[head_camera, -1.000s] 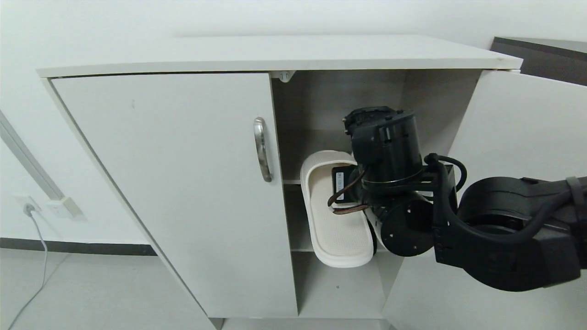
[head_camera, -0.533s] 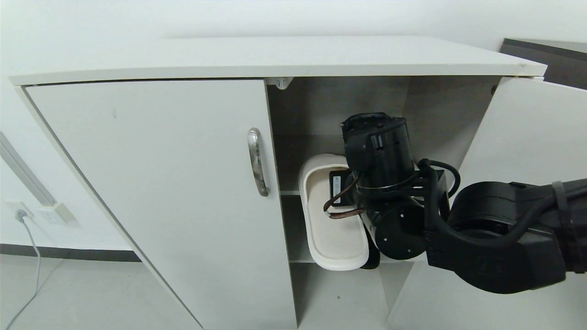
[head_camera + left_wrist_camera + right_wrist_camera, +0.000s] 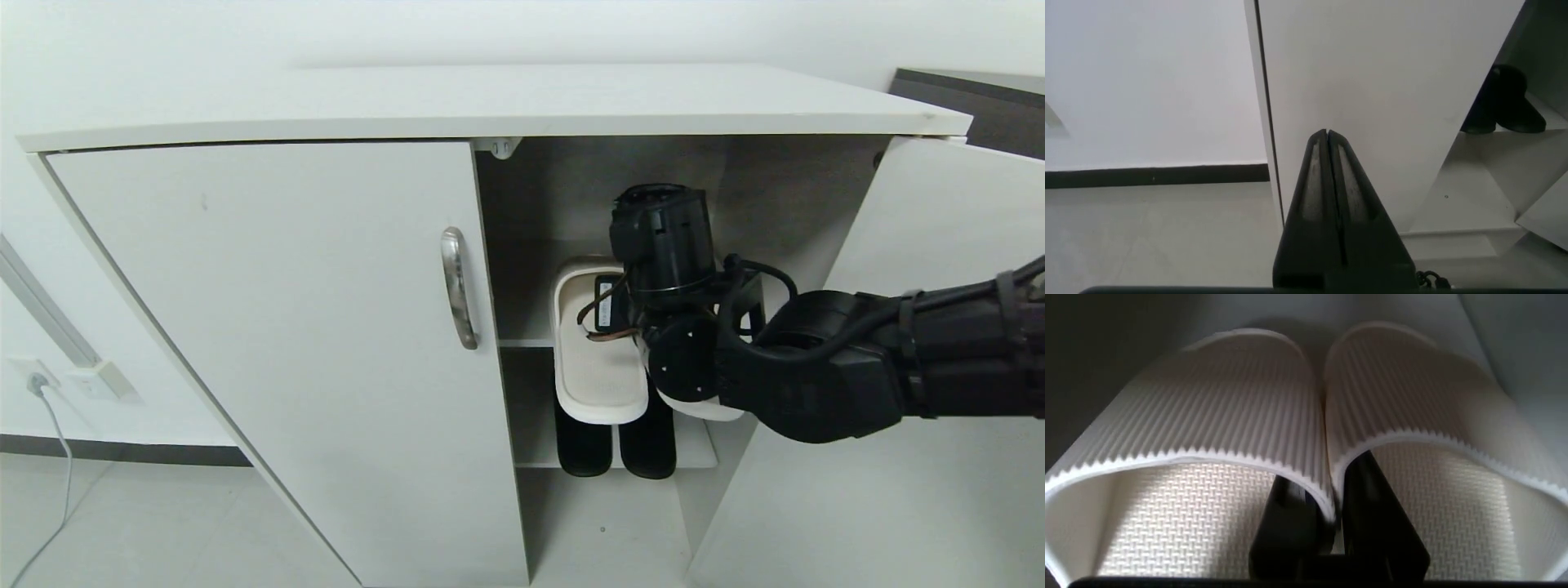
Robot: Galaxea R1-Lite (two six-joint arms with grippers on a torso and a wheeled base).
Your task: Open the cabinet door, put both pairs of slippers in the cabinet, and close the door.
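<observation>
Cabinet (image 3: 490,98) is standing against a white wall. Left door (image 3: 269,327) is sitting closed, with a metal handle (image 3: 457,286) running upright near its inner edge. Right door (image 3: 922,245) is hanging wide open, showing the right-hand compartment.

Right gripper (image 3: 1329,518) is reaching into that open compartment. Its jaws are clenching on the white slippers (image 3: 596,384), pinching together the two upper bands where they are touching each other. The pair is lying side by side with toes pointing into the cabinet. From the head camera, the soles are showing at the level of the upper shelf (image 3: 518,343), with the heel ends sticking out past its front edge. Whether the toes are resting on that shelf, I cannot tell.

Black slippers (image 3: 584,449) are sitting side by side on the lower shelf (image 3: 694,453), directly under the white pair, heels facing the opening.

Left gripper (image 3: 1327,143) is hovering low outside the cabinet, in front of the closed left door and above the floor (image 3: 1159,229). Its jaws are pressing flat together with nothing between them.

A wall socket (image 3: 37,382) with a cable is showing to the left of the cabinet.
</observation>
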